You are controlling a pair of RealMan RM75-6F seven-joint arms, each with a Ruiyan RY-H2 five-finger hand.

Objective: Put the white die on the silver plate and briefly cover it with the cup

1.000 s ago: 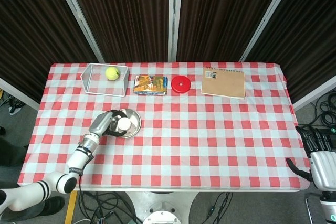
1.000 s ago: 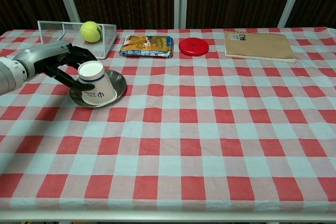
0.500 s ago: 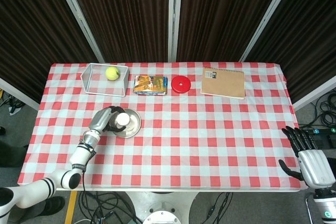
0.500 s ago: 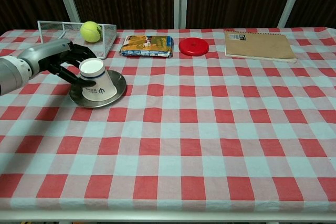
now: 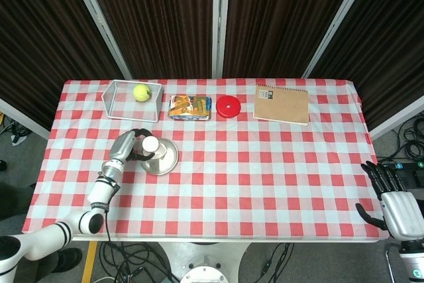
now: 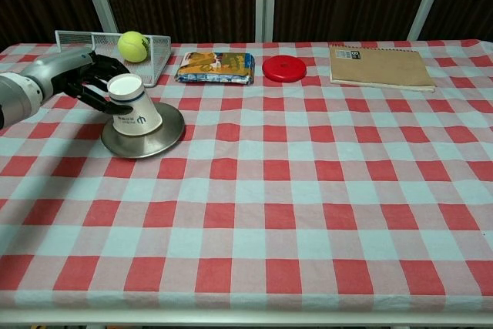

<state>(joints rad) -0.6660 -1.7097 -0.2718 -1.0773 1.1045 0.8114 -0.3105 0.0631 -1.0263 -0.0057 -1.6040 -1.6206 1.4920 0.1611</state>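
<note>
Left hand (image 6: pixel 81 75) gripping inverted cup (image 6: pixel 132 105), tilted over silver plate (image 6: pixel 158 138) just right of hand. Die hidden, likely beneath. Uncovering left. Right hand (image 5: pixel 397 203) empty, fingers spread.

You've got a table (image 5: pixel 278 183) under a red-and-white checked cloth, dark pleated curtains (image 5: pixel 165 18) behind it split by pale upright posts (image 5: pixel 218 21), grey floor (image 5: pixel 23 157) either side and cables (image 5: pixel 132 256) tangled underneath.
</note>
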